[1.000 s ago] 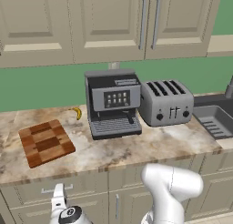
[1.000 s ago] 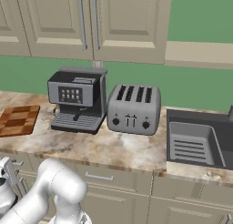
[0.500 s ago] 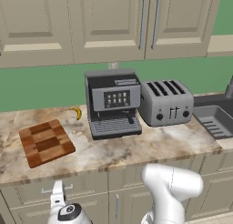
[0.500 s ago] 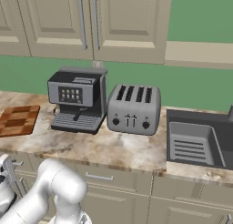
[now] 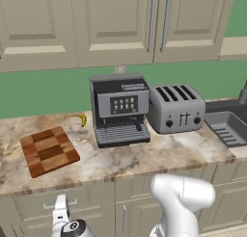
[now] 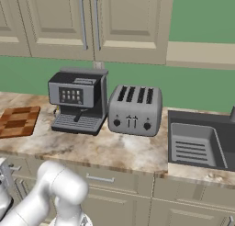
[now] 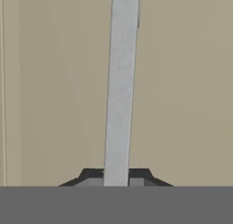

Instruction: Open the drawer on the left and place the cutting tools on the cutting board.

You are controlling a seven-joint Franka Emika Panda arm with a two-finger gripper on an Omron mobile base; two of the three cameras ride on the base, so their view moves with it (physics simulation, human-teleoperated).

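Hand view looks straight at the beige front of the drawer [image 7: 182, 91], where the silver bar handle [image 7: 120, 82] runs up the picture from between the two dark fingertips; the gripper [image 7: 116, 176] is clamped on that handle. From the left base view the gripper [image 5: 61, 216] sits low at the drawer [image 5: 53, 207] front, below the counter [image 5: 144, 159] edge and under the cutting board [image 5: 49, 150]. That board lies flat on the counter, well left of the coffee machine [image 5: 119, 108], with nothing on it. A small yellow banana [image 5: 82, 119] lies between board and machine, near the wall. A toaster [image 5: 176, 107] stands just right of the machine. The drawer front looks slightly pulled out.
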